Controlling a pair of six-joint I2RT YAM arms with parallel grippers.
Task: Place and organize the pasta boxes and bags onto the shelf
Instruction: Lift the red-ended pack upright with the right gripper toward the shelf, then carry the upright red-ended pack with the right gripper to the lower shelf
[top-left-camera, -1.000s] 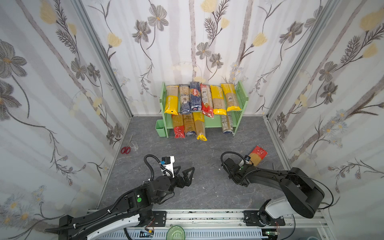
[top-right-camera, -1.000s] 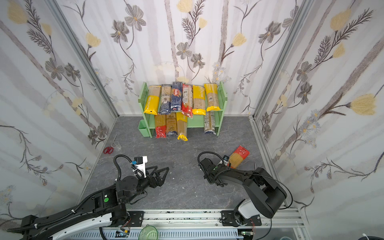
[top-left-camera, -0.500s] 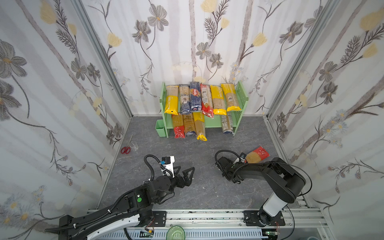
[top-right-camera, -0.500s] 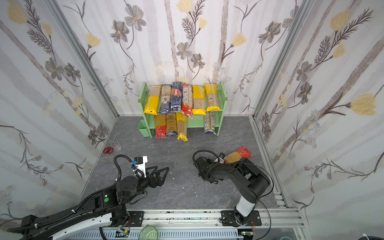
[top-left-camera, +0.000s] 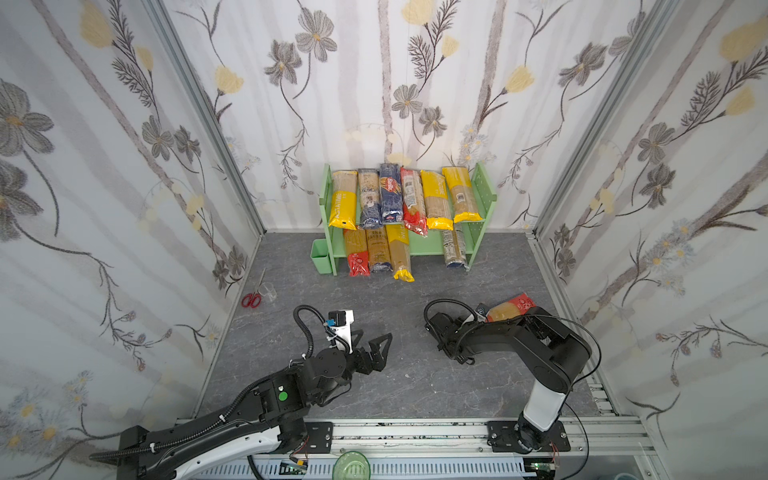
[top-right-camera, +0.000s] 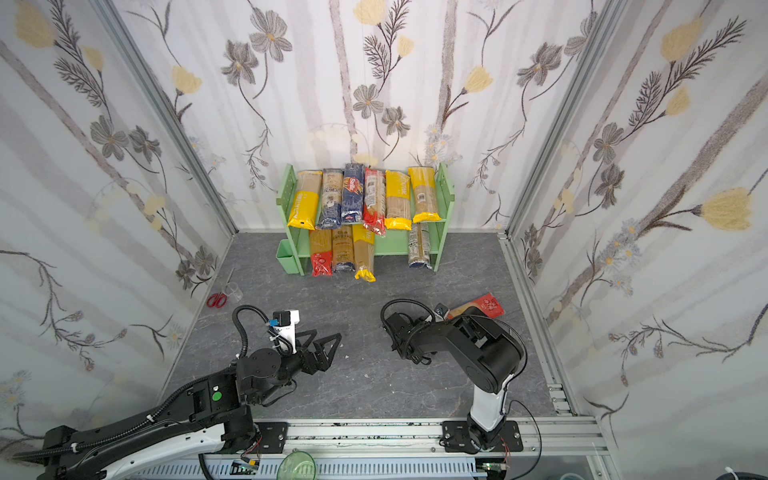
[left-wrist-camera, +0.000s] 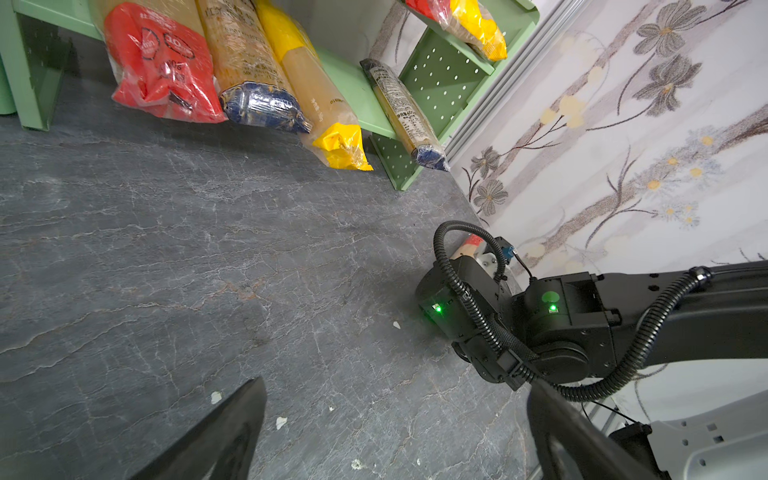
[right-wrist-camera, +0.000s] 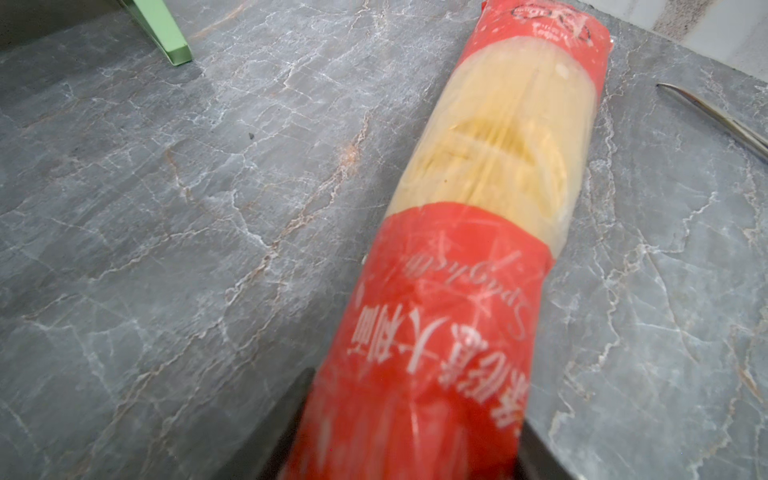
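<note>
— One light green shelf (top-left-camera: 484, 195) stands against the back edge of the table (top-left-camera: 415, 386), right?

— Right. Six pasta packs (top-left-camera: 434, 199) lie side by side on its upper tier and four more on the lower, their ends sticking out over the front.

— And the arms?

— The left gripper (top-left-camera: 374, 337) sits just left of the table's middle, jaws wide apart, nothing between them. The right gripper (right-wrist-camera: 415, 399) is low near the right edge, clamped on a red-ended bag (top-left-camera: 509, 306) of spaghetti. The wrist view shows its jaws pressed to both sides of the bag.

— Where does that bag point?

— Its free end reaches toward the right edge, well apart from the shelf.

— Anything smaller?

— A small green cup (top-left-camera: 322, 257) stands just beside the shelf's left leg, and red-handled scissors (top-left-camera: 252, 298) lie by the left edge.
</note>
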